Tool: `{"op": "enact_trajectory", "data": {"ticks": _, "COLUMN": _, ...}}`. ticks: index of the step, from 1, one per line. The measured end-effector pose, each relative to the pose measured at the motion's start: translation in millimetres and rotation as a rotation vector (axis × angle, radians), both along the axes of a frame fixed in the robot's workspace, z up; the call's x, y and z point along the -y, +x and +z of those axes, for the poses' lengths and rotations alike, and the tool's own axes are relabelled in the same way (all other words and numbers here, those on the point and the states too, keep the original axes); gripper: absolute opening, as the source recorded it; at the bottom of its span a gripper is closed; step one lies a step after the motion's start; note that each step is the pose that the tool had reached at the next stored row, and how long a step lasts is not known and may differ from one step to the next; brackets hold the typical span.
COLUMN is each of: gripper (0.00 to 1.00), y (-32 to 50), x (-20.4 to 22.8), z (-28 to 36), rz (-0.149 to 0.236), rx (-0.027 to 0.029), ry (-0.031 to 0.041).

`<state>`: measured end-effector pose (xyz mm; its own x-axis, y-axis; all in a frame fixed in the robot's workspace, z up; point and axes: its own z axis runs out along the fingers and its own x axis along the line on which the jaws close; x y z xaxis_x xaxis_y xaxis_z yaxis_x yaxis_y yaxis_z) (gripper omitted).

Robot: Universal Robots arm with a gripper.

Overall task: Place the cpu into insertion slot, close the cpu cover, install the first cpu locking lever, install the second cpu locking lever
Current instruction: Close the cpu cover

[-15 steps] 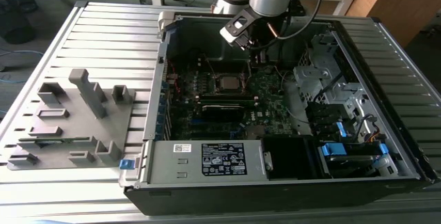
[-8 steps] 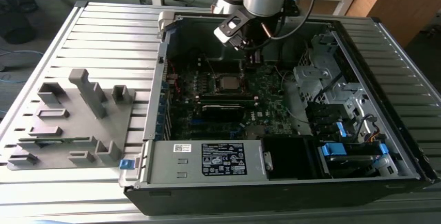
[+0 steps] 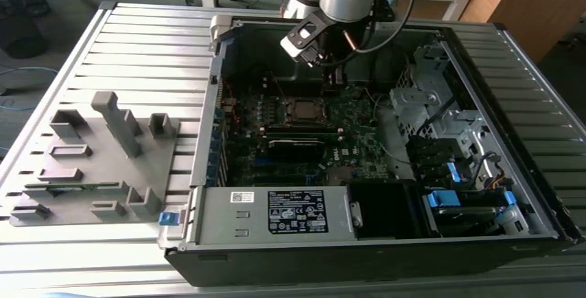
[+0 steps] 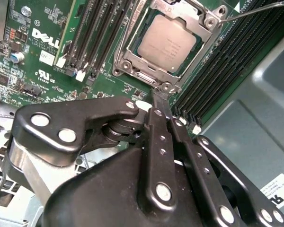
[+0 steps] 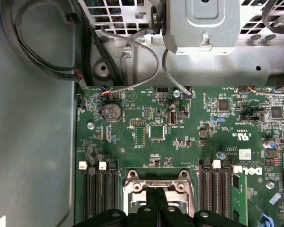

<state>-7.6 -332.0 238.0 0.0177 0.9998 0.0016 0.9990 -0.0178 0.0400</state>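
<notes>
Above the motherboard (image 5: 180,137) | gripper (image 4: 157,97) clenched, tips at cpu cover (image 4: 128,59) edge | cpu (image 4: 166,43) flat beneath lowered cover | memory slots (image 4: 102,33) flanking both sides | thin lever rod (image 4: 255,9) angled off one corner

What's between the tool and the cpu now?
In the second wrist view, only a frame edge of the cpu cover separates the tool from the cpu.

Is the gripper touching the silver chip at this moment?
Apart. In the second wrist view the gripper, shut, ends at the edge of the metal cover, and a strip of that cover lies between it and the chip.
</notes>
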Motion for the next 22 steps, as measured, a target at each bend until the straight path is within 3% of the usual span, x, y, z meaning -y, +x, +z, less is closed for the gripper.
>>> {"op": "enact_trajectory", "data": {"ticks": 22, "gripper": 0.11, "y": -7.4, "x": 2.6, "z": -2.3, "rz": 0.002, "rx": 0.0002, "ry": 0.0}}
